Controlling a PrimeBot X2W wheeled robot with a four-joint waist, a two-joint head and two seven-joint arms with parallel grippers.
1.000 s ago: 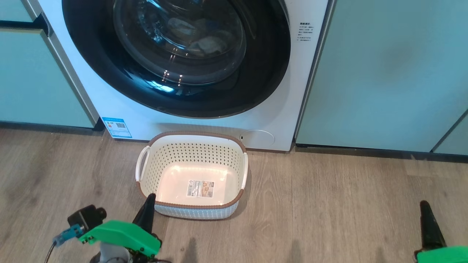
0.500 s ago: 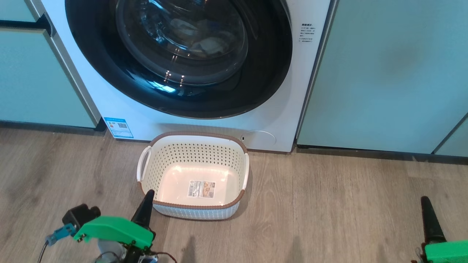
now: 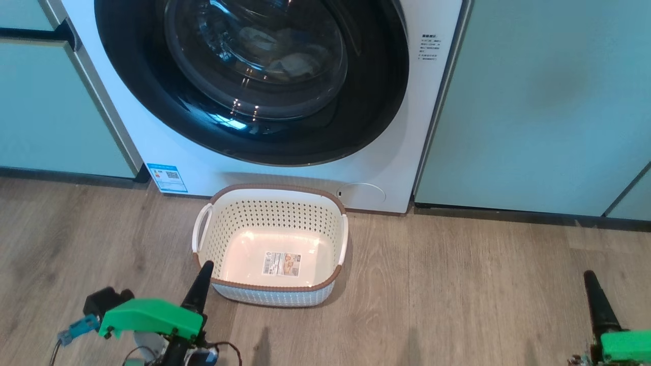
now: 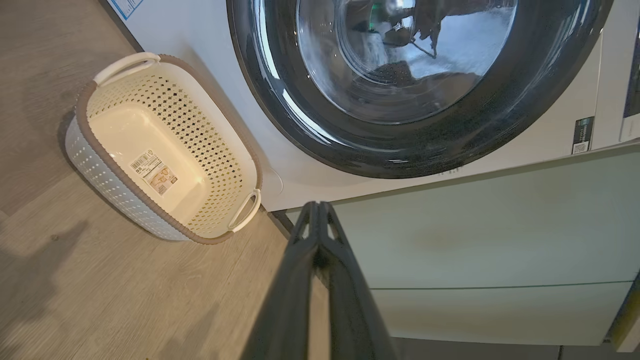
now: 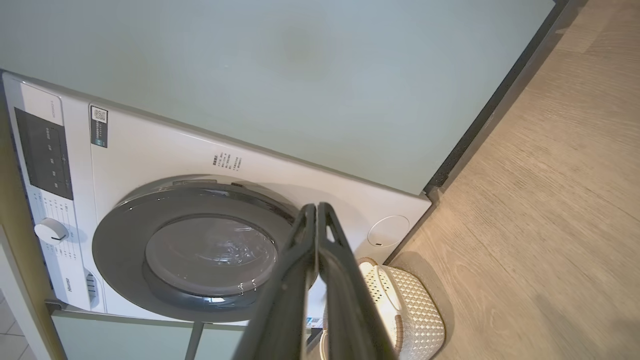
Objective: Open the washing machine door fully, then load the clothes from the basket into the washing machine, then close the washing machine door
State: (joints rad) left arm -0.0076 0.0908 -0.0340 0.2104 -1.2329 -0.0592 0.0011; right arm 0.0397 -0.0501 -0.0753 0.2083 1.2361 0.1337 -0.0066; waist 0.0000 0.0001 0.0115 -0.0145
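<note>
The white washing machine [image 3: 386, 152] stands ahead with its round black washing machine door [image 3: 366, 101] shut against the front. Pale clothes [image 3: 290, 63] show dimly through the glass bowl. On the floor just before it sits the cream basket [image 3: 274, 187], with a bare bottom and a label. My left gripper [image 3: 205, 269] is shut, its tip by the basket's near left corner. Far off at the lower right, my right gripper [image 3: 590, 278] is shut too. The left wrist view has the shut left gripper [image 4: 315, 205], the basket [image 4: 210, 150] and the door [image 4: 400, 155]. The right wrist view has the shut right gripper [image 5: 316, 206], the door [image 5: 120, 240] and the basket [image 5: 415, 310].
Pale green cabinet doors [image 3: 534, 101] flank the machine on both sides. Wood-look floor [image 3: 457, 284] spreads to the right of the basket. A round flap [image 3: 360, 193] sits low on the machine's front, and the control panel with its knob [image 5: 50, 231] is in the right wrist view.
The head view has shifted a little, so the machine and basket sit slightly further right. My left wrist has drifted a bit left. Both grippers stay shut.
</note>
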